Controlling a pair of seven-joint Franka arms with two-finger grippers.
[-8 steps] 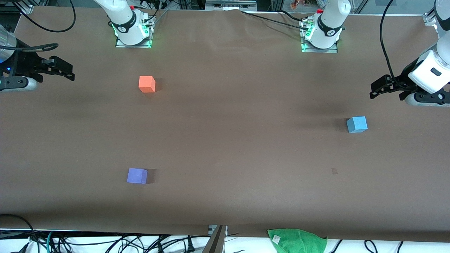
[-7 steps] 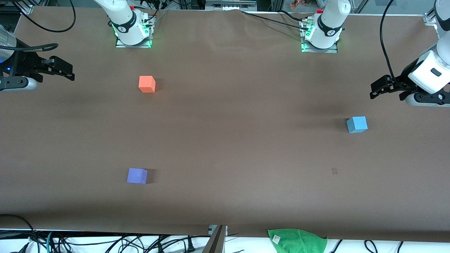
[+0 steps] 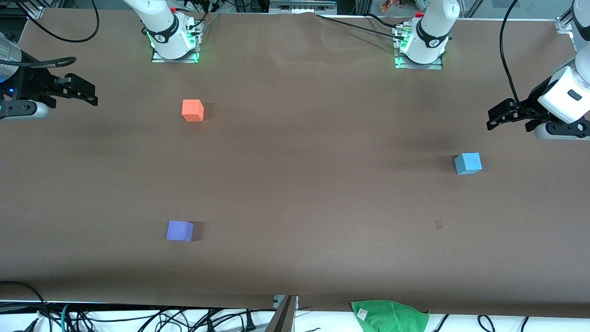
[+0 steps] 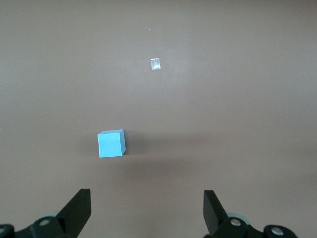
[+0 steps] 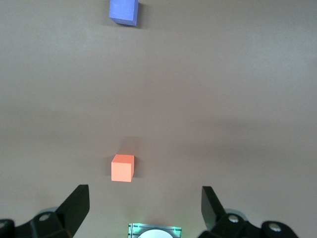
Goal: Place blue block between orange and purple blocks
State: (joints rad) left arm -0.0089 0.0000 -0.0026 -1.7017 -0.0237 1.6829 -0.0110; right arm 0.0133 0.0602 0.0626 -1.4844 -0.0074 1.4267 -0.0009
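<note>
A small light sky-blue matte cube, the blue block (image 3: 468, 163), is seen resting on the brown table surface (image 3: 304, 184) toward the left arm's end, touched by nothing. The small orange matte cube (image 3: 192, 110) lies toward the right arm's end of the table, near that arm's base, and the small violet-purple matte cube (image 3: 179, 231) lies nearer to the front camera than the orange one; the space between the two is bare.

The left gripper (image 3: 500, 115) is held in the air over the left arm's end of the table, with its fingers spread apart and nothing between them. In the left wrist view the same gripper (image 4: 147, 210) is shown with its two dark fingers (image 4: 77, 210) wide apart, and the blue block (image 4: 111, 143) is seen on the table ahead of them, well apart from them. A small pale mark (image 4: 155, 64) on the table is shown in that view as well.

The right gripper (image 3: 83, 92) waits over the right arm's end of the table. Its jaws are shown open and empty in the right wrist view (image 5: 143, 208), where the orange cube (image 5: 122, 168) and the violet-purple cube (image 5: 124, 11) are both seen, but not the blue block.

A crumpled green cloth (image 3: 391, 315), visible only in the front view, lies at the table edge nearest the front camera.
</note>
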